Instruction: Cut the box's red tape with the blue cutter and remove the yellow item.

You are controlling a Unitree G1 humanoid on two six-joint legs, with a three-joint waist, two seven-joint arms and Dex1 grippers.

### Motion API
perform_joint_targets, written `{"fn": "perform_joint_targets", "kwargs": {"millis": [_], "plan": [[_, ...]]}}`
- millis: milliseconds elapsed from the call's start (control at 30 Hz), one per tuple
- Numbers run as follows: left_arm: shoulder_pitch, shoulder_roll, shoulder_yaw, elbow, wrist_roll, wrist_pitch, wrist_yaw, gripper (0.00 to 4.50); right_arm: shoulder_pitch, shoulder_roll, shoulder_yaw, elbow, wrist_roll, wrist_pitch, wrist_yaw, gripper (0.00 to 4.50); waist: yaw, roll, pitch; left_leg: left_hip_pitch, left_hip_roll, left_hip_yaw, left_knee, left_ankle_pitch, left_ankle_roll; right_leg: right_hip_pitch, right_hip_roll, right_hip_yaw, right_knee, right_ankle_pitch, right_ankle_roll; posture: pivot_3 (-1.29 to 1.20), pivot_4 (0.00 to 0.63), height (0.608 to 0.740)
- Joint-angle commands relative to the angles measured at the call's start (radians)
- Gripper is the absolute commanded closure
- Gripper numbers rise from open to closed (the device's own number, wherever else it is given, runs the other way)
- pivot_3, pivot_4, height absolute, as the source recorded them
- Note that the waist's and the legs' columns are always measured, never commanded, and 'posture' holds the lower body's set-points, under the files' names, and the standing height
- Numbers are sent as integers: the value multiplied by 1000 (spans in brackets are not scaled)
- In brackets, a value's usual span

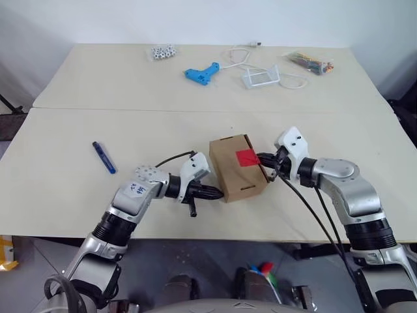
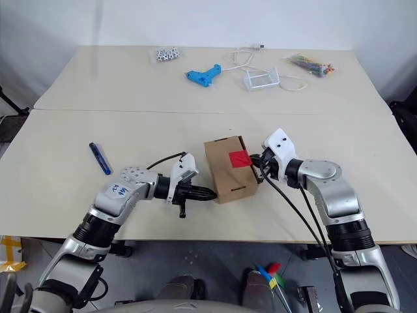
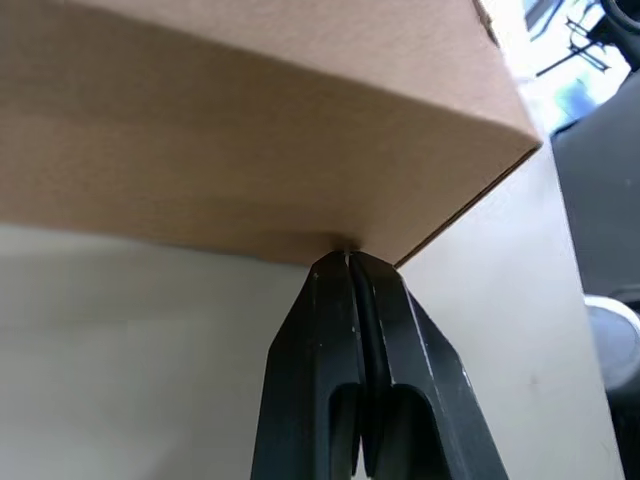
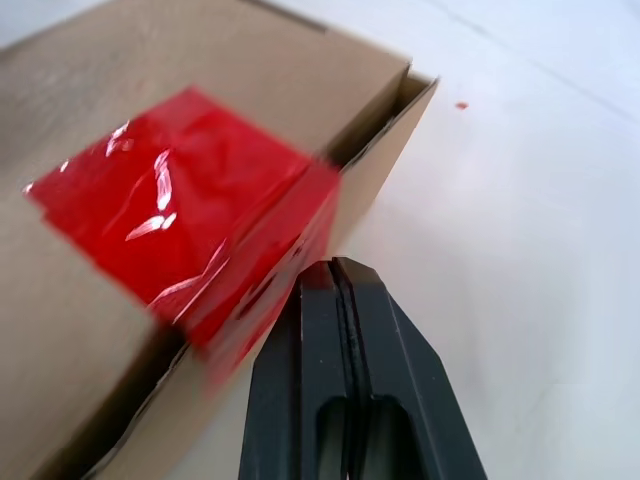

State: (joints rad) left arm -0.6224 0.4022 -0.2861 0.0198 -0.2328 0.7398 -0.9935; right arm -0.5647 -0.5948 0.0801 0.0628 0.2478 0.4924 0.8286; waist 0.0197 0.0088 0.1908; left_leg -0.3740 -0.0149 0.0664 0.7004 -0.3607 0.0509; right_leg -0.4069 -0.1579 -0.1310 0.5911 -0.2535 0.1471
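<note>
Box sitting mid-table near front edge, red tape on top, wrapping over rt edge. L gripper pressing closed tips against box's L side; R gripper, fingers pressed together, touching rt side by tape. Blue cutter lying well apart, far L on table, untouched.

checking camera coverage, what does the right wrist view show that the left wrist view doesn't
Right wrist view: the red tape folded over the box's edge, with the right gripper, fingers shut, right beside it. Left wrist view: a plain brown side of the box, with the left gripper, fingers shut, at its lower edge. Both: the box on the pale table.
</note>
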Motion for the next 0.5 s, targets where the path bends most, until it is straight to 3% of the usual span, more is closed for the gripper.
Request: {"fn": "perform_joint_targets", "kwargs": {"millis": [33,233,333,367,500], "plan": [[-9,-25,-10,-15,1,-5,34,4448,-35,-16,-2,49,-16,-69,45,4500,1,0,0,0,0,0,0,0,0,0,0,0,0,0,0,0,150,740],[-17,-10,-20,-43,0,15,43,4448,-37,-38,-62,125,-10,-194,107,4500,1,0,0,0,0,0,0,0,0,0,0,0,0,0,0,0,150,740],[-22,97,52,-86,-35,-14,-24,4448,3,-94,-129,86,57,-138,162,4500,0,0,0,0,1,0,0,0,0,0,0,0,0,0,0,0,150,740],[-29,136,122,-86,-80,-6,-47,4484,29,-121,-155,72,79,-161,204,4334,1,0,0,0,1,0,0,0,0,0,0,0,0,0,0,0,150,740],[4,281,323,-67,-185,-33,-119,3616,128,-159,-285,-18,248,-171,340,3243,1,0,0,0,1,-1,-1,0,0,0,0,-1,-1,0,0,0,150,740]]}}
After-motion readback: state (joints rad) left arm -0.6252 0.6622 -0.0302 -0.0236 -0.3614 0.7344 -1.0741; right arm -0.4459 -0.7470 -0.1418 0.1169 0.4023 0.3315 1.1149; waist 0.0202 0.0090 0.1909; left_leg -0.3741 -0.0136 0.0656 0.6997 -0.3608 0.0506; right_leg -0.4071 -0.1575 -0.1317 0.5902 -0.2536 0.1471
